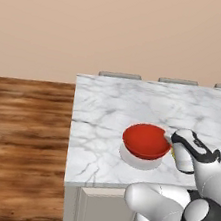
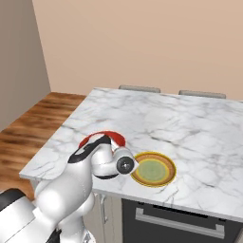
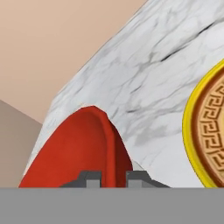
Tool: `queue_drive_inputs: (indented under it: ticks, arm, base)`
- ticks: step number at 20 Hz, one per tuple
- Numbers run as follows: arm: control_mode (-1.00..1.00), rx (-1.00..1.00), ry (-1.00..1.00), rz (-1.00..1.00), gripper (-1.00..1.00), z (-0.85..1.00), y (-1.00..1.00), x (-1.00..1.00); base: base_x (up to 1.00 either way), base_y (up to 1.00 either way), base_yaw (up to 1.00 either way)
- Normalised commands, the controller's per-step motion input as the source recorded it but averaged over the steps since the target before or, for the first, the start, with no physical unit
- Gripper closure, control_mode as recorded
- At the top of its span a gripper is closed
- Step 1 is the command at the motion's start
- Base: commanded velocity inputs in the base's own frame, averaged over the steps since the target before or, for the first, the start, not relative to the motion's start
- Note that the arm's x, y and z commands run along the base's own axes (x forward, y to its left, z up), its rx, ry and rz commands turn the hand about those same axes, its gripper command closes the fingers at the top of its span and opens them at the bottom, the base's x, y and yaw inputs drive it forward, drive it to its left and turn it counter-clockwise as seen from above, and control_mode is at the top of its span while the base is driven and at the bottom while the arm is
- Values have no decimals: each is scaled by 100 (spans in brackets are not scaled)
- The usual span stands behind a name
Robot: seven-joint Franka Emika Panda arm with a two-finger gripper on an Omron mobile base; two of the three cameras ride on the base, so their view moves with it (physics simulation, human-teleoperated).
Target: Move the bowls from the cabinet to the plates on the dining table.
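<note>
My gripper is clamped on the rim of the wide, shallow, glossy red bowl, one finger inside the wall and one outside. The bowl sits over a small round white-grey plate near the front edge of the white, grey-veined marble dining table. Just beside it lies the yellow-gold round plate with a darker rim, flat on the same top.

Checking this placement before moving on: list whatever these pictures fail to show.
- White-grey plate: left base view, the red bowl covers all but a pale edge.
- Yellow plate: hand view, cut by the right edge.
</note>
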Motion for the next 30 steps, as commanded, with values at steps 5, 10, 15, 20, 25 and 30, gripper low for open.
queue_drive_inputs:
  ticks: [5,10,15,20,25,30]
  arm:
    - [-100,-3,0,0,100,-23,23,0]
    - [-100,-1,0,0,100,-22,33,2]
    - [-100,0,0,0,100,-24,41,9]
    - [-100,-3,-1,0,100,-23,19,6]
    - [-100,0,-1,0,100,-3,0,0]
    - [-100,-1,-1,0,100,-21,-8,4]
  base:
    - [0,0,0]
    - [0,0,0]
    - [0,0,0]
    - [0,0,0]
    - [0,0,0]
    - [0,0,0]
